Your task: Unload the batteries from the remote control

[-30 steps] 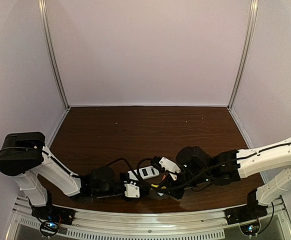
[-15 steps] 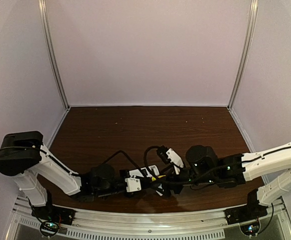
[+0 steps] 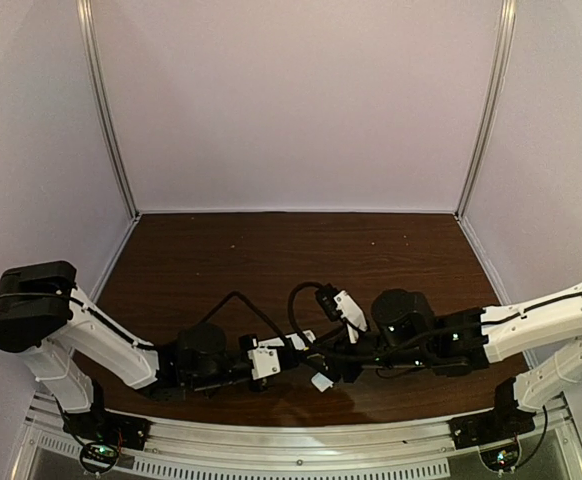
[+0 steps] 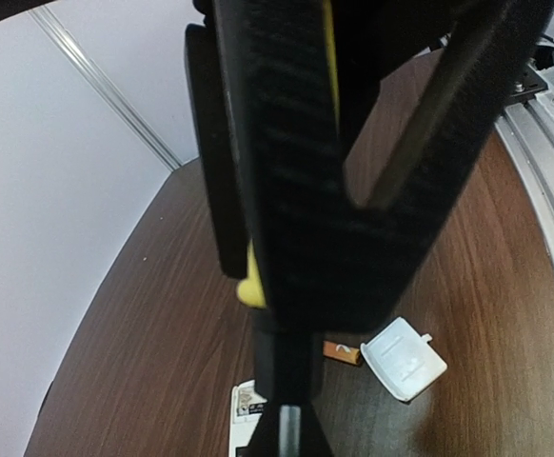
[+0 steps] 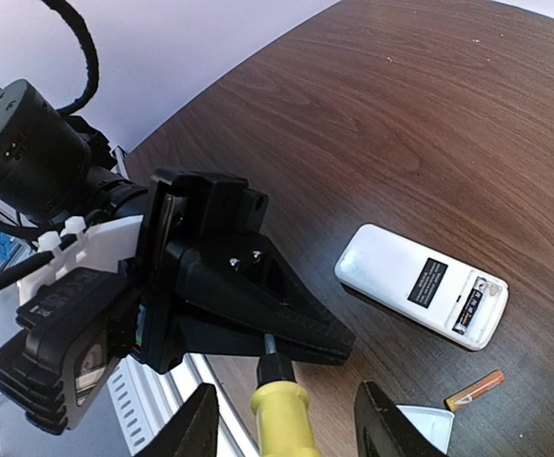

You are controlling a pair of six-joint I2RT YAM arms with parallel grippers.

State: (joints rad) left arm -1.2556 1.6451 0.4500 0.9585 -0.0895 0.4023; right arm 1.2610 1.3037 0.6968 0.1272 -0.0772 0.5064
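Down on the brown surface [image 5: 372, 124], the remote control [image 5: 420, 284] lies white back up, one battery [image 5: 471, 301] in its open bay, an orange battery [image 5: 474, 388] loose near it beside the white cover [image 5: 427, 424]. My left pincer [image 5: 315, 328] clamps the screwdriver [image 5: 282, 411] shaft; my right pincer [image 5: 286, 427] is spread either side of its yellow handle.

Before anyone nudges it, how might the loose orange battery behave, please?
Lying on its side, the slim orange battery probably rolls. Tiny beside the remote control, it is likely light and easily knocked away.
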